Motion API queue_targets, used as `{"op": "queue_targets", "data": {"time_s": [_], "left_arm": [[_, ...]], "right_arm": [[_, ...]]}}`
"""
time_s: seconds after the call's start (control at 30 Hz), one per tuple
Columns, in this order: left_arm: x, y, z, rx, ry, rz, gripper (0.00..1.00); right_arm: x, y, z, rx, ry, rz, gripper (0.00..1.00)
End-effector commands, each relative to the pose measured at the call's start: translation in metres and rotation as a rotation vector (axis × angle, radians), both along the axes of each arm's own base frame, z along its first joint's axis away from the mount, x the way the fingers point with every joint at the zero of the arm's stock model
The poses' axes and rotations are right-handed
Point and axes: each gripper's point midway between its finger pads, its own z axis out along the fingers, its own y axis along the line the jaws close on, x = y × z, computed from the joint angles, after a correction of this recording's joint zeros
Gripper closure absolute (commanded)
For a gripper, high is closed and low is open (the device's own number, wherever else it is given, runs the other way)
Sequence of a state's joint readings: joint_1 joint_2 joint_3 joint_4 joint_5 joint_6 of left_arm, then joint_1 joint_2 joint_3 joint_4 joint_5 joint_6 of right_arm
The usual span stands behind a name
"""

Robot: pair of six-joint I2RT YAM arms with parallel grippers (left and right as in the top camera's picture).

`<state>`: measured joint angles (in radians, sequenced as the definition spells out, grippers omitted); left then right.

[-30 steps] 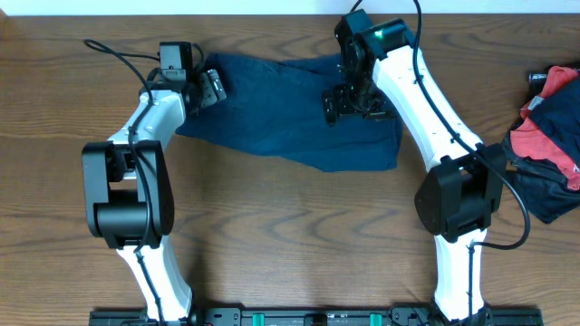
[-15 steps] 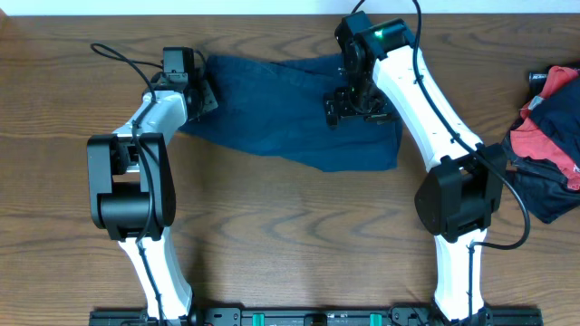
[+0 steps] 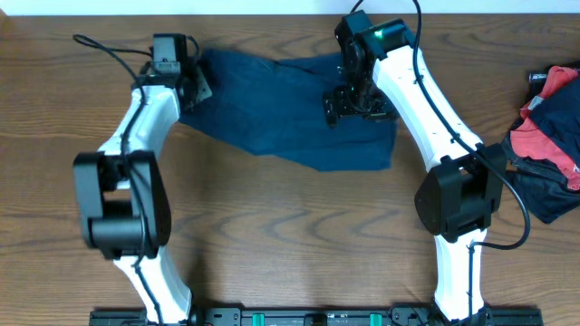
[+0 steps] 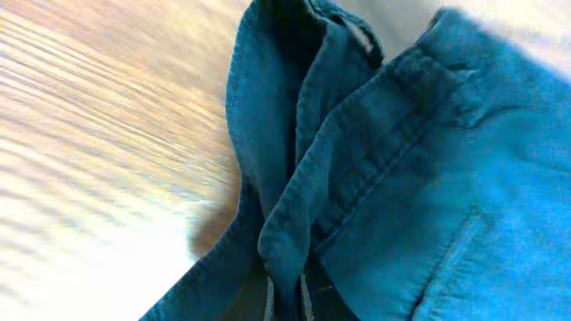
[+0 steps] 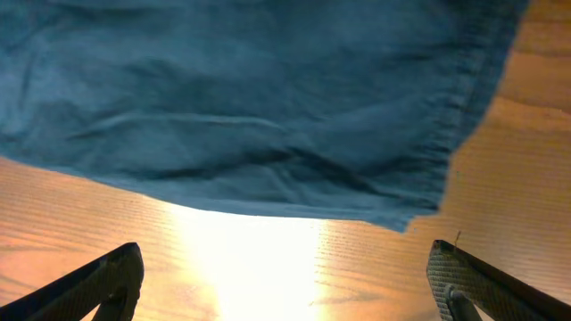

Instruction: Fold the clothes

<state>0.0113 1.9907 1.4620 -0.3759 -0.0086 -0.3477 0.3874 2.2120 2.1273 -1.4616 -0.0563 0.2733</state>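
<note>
The clothes, dark navy shorts (image 3: 281, 118), lie spread near the back of the wooden table. My left gripper (image 3: 193, 88) is at their left end, shut on a bunched fold of the waistband edge (image 4: 290, 241); the fold runs down between the thin fingers (image 4: 268, 299). My right gripper (image 3: 358, 104) hovers over the right part of the shorts, open. In the right wrist view its fingertips (image 5: 111, 281) stand wide apart with only bare wood between them, and a stitched hem of the shorts (image 5: 428, 178) lies just beyond.
A pile of red and dark clothing (image 3: 553, 127) sits at the table's right edge. The table's back edge (image 3: 272, 11) runs close behind the shorts. Bare wood (image 3: 299, 235) fills the front half between the two arm bases.
My left gripper has closed on the shorts' left edge and shifted left and back, drawing the fabric with it. The right gripper has stayed open and still.
</note>
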Motion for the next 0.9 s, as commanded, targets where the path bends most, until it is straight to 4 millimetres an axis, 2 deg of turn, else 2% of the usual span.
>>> {"op": "queue_targets", "data": {"time_s": [0.0, 0.33, 0.5, 0.53, 0.57, 0.6, 0.63, 0.87], "left_arm": [[0.0, 0.018, 0.029, 0.059, -0.037, 0.068, 0.94], [-0.036, 0.024, 0.004, 0.027, 0.126, 0.15, 0.94], [-0.057, 0.023, -0.019, -0.007, 0.207, 0.22, 0.94], [-0.06, 0.023, -0.023, -0.006, 0.215, 0.22, 0.89], [-0.061, 0.023, -0.025, -0.005, 0.22, 0.219, 0.54], [-0.062, 0.023, -0.026, -0.002, 0.221, 0.213, 0.14], [-0.06, 0.022, -0.025, 0.004, 0.216, 0.197, 0.04], [-0.051, 0.007, -0.004, 0.009, 0.179, 0.108, 0.02]], "right_arm": [[0.004, 0.006, 0.01, 0.014, -0.036, 0.029, 0.01], [0.003, 0.005, 0.009, 0.013, -0.033, 0.036, 0.01], [0.003, 0.005, 0.009, 0.013, -0.033, 0.037, 0.01], [0.003, 0.005, 0.009, 0.013, -0.033, 0.037, 0.01], [0.004, 0.005, 0.009, 0.012, -0.035, 0.039, 0.01], [0.005, 0.005, 0.01, 0.014, -0.042, 0.049, 0.01], [0.008, 0.005, 0.01, 0.016, -0.052, 0.055, 0.01], [0.039, -0.006, 0.012, 0.044, -0.153, 0.061, 0.01]]}}
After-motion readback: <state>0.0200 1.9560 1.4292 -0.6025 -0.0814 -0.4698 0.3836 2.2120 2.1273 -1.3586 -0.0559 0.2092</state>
